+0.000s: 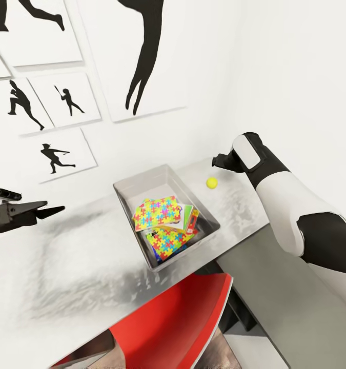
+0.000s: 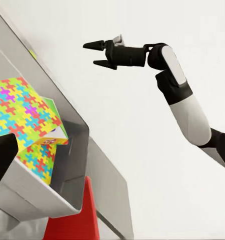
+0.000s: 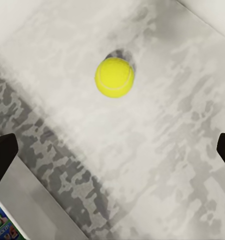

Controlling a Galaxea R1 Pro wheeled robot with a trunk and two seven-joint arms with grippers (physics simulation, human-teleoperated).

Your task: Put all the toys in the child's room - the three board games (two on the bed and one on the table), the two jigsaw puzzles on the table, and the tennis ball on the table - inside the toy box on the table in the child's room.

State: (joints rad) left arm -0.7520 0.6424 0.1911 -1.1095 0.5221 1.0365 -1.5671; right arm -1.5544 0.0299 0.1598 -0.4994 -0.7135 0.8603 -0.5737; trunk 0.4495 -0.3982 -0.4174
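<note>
Presently: tennis ball pick-up, toy box part-filled

Item 1, tennis ball [image 3: 114, 77]: lies on the bare tabletop [image 1: 65, 266] near the far edge by the wall, just beside the toy box and apart from it; untouched.
Item 2, toy box [image 1: 129, 187]: grey open tray set toward the tabletop's far right part. Holds two jigsaw puzzles [image 1: 156, 211] in bright piece-pattern, tilted one over the other, with at least one board game [image 1: 192, 220] edge showing beside them; the exact count beneath cannot be told.
Item 3, right gripper [image 1: 217, 162]: hovers above and beside the ball, fingers parted and empty, ball lying beyond the finger tips' line in the wrist view.
Item 4, left gripper [image 1: 49, 210]: held over the tabletop's left side, well apart from the box, fingers spread, nothing held.
Handling note, as judgement: centre the parted fingers over the ball, descend straight, close gently across its widest part; a glancing touch would likely roll it toward the wall or edge
</note>
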